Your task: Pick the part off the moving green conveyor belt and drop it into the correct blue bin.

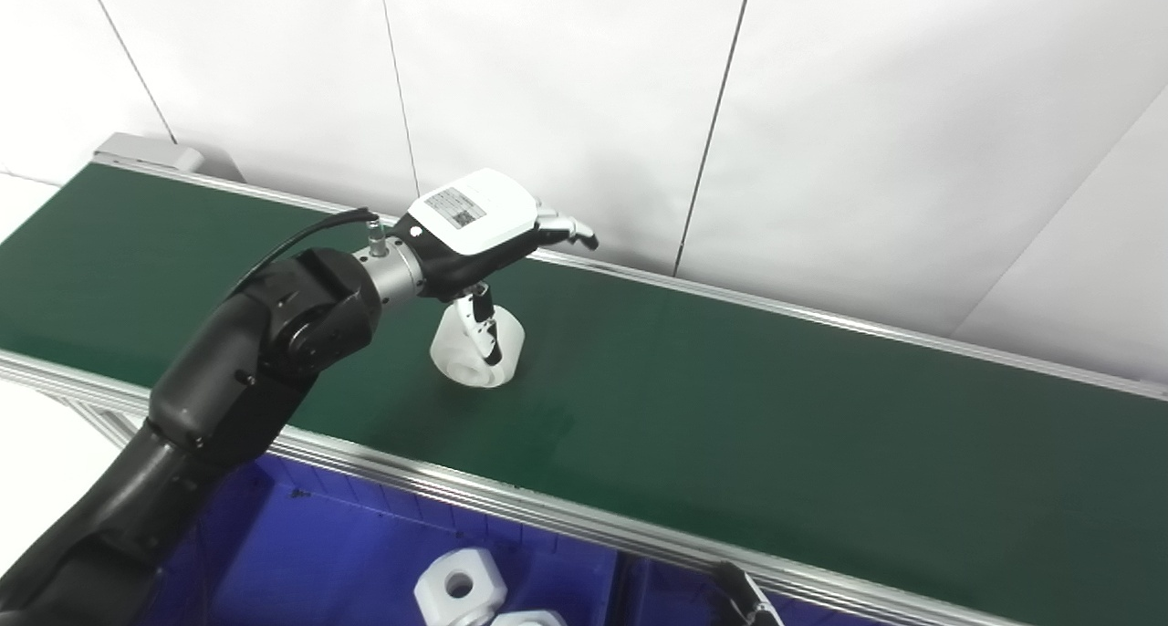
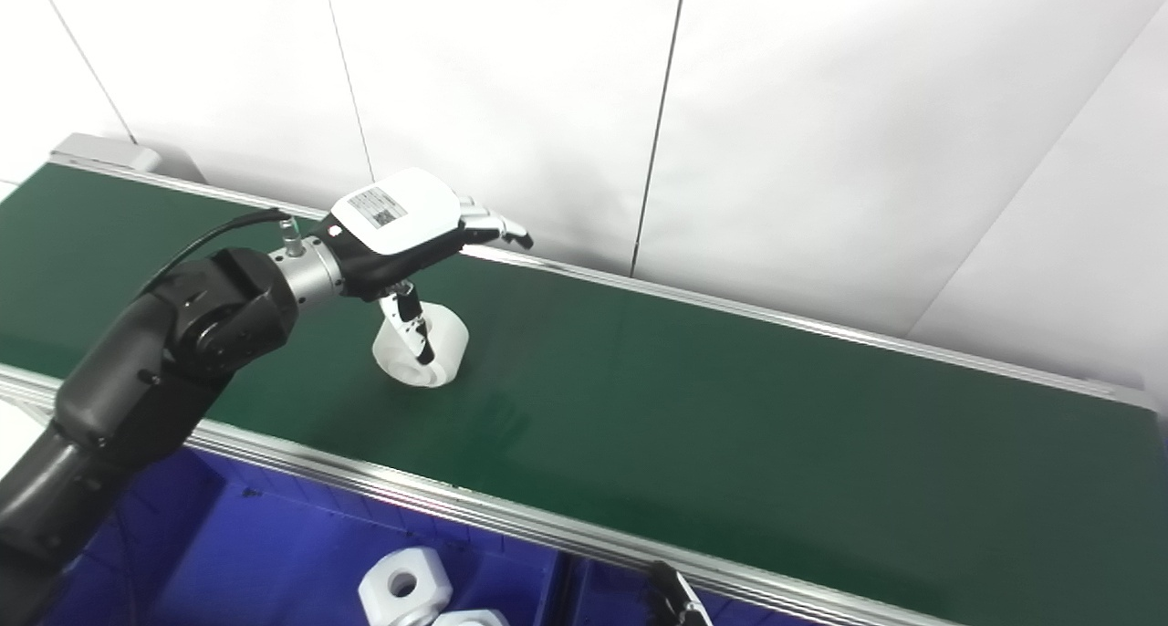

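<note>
A small grey label (image 1: pixel 455 207) with a square code sits on the back of the left hand (image 1: pixel 474 229); its print is too small to read.

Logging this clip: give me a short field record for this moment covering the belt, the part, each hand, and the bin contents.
belt: green conveyor belt, running diagonally along a white panelled wall
part on belt: one white round part with a central hole, tilted, near the left half of the belt
left hand: left hand above the part, fingers extended, thumb reaching down against the part; not closed around it
right hand: partly in view at the bottom edge
bin: blue bin below the near belt rail
bin contents: white hex nut with a second white piece partly visible beside it
</note>
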You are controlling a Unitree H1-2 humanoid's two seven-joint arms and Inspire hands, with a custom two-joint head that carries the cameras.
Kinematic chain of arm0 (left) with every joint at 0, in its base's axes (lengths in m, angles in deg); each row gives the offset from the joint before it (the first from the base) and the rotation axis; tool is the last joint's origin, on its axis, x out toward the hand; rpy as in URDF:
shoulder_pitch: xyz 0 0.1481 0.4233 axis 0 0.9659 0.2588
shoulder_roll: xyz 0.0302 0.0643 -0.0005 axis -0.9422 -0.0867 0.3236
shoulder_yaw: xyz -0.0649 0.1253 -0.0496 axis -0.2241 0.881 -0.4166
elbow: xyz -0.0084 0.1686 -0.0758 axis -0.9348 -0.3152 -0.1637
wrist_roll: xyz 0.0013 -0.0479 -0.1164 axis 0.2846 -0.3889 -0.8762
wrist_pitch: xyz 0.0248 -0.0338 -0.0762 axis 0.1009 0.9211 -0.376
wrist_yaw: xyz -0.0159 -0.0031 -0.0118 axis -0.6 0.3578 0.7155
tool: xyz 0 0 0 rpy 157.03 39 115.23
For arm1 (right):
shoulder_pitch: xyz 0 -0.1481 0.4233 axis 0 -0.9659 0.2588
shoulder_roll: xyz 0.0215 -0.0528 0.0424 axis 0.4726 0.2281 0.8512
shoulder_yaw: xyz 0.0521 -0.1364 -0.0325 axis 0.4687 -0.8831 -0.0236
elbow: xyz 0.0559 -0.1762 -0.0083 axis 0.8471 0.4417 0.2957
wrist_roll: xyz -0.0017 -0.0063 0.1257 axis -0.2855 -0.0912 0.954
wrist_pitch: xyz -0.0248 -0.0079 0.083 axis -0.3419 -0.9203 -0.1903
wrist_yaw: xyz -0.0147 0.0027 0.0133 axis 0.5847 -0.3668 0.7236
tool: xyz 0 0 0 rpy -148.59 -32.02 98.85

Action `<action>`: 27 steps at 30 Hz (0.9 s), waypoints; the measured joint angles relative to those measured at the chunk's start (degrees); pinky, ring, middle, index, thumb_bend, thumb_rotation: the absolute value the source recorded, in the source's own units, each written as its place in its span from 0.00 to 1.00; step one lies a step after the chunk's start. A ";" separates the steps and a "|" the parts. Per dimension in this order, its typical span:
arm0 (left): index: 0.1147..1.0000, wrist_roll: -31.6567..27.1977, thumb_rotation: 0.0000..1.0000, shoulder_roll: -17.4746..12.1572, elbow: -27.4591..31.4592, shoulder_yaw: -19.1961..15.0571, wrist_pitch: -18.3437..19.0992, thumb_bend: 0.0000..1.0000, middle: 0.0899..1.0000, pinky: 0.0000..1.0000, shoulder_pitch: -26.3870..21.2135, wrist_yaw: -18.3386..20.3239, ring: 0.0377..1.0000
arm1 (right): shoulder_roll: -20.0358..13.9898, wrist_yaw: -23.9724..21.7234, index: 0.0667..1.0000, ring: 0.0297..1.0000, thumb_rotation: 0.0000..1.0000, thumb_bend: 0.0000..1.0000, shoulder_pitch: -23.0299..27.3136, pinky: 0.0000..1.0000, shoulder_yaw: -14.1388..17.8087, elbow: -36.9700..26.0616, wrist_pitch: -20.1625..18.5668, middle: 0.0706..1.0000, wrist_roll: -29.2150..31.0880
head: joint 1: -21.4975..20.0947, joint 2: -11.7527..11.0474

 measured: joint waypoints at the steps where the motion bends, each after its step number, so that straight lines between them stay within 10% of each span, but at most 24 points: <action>1: 0.83 -0.11 0.07 -0.19 -0.75 0.44 0.56 1.00 0.83 0.74 -0.09 0.78 0.82 | 0.05 0.00 0.90 0.88 1.00 0.90 -0.02 0.85 -0.02 0.00 0.00 0.91 0.00 | 0.00 0.00; 17: 0.83 -0.04 0.16 1.62 -9.53 4.61 6.90 1.00 0.85 0.75 0.19 0.40 0.87 | 0.45 0.11 0.91 0.87 1.00 0.90 -0.15 0.84 -0.33 -0.44 0.00 0.91 -0.25 | -0.88 0.70; 27: 0.77 0.83 0.20 5.77 -16.88 7.09 4.50 1.00 0.80 0.69 1.01 -12.22 0.80 | 0.89 0.11 0.90 0.87 1.00 0.90 -0.21 0.83 -0.70 -0.97 0.00 0.90 -0.27 | -1.50 0.97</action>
